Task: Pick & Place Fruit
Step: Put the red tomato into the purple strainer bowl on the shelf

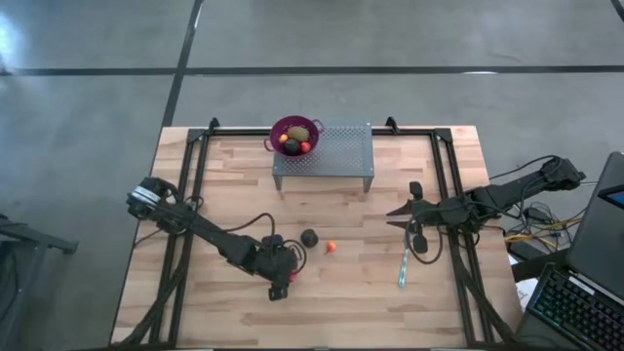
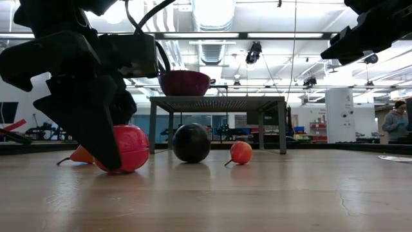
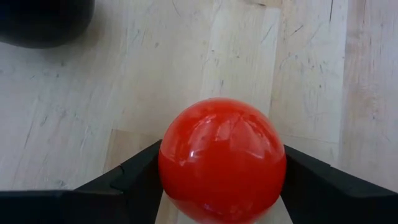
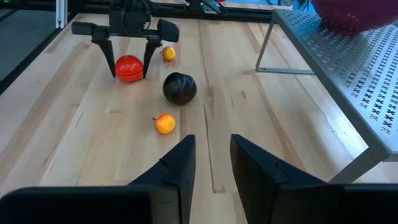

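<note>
A red ball (image 3: 222,167) rests with its underside on the wooden table between the fingers of my left gripper (image 3: 222,193), which is shut on it near the table's middle front (image 1: 290,275). A dark ball (image 1: 309,237) and a small orange fruit (image 1: 331,247) lie just to its right, and another small orange one (image 4: 168,53) lies behind the gripper. More fruit sits in the purple bowl (image 1: 295,135) on a grey perforated stand (image 1: 331,156). My right gripper (image 4: 211,162) hovers open and empty at the right (image 1: 408,210). My left gripper pinches the red ball across its widest part (image 3: 166,174), one finger (image 3: 134,183) on each side. The fingers slant down from the table's left. The ball's underside (image 2: 125,169) is on the table.
A slim teal stick (image 1: 402,268) lies on the table near the right arm. The stand's legs (image 4: 264,43) rise at the far middle. A keyboard (image 1: 570,307) and cables sit off the table's right edge. Bare wood shows at the front (image 1: 351,312).
</note>
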